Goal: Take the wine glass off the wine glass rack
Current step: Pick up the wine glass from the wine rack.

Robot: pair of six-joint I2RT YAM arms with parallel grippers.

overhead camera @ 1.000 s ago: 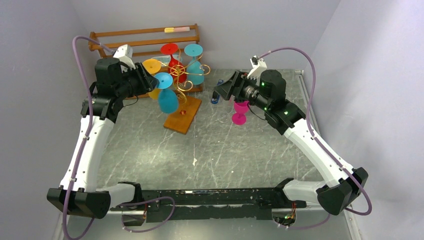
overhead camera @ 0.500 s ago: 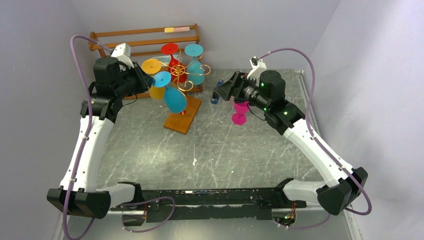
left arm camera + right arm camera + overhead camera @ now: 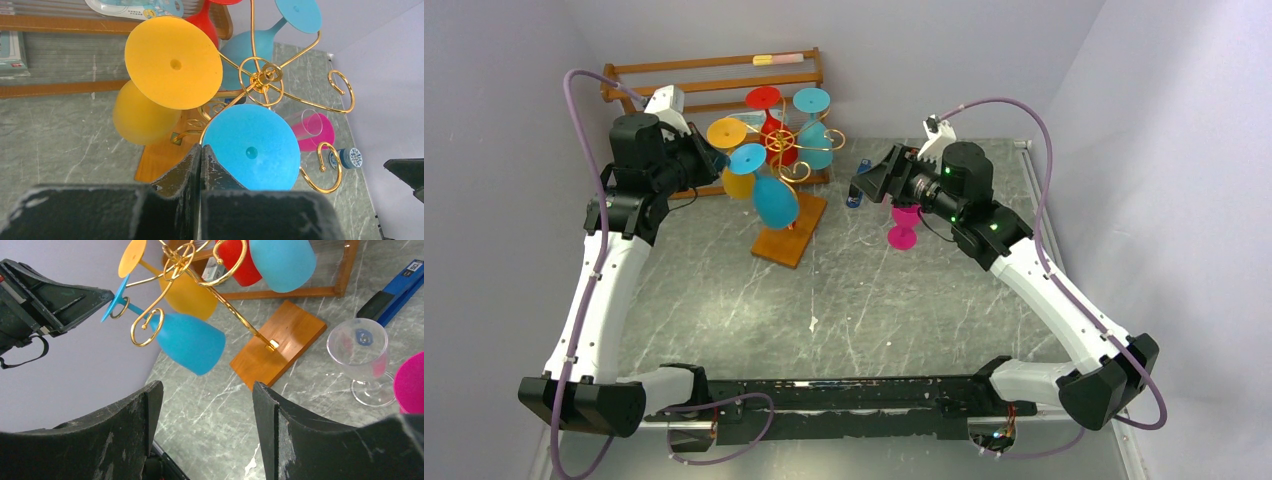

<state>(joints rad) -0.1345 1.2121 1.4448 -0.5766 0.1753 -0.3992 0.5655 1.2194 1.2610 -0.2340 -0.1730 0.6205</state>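
Left wrist: blue disc [image 3: 348, 158] near rack [image 3: 260, 79], print unreadable

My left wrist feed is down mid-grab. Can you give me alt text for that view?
The left gripper is shut at bottom centre, its tips at the rim of the foot of the blue wine glass, which hangs on the gold wine glass rack; whether the rim is pinched is unclear. A yellow wine glass hangs upper left.
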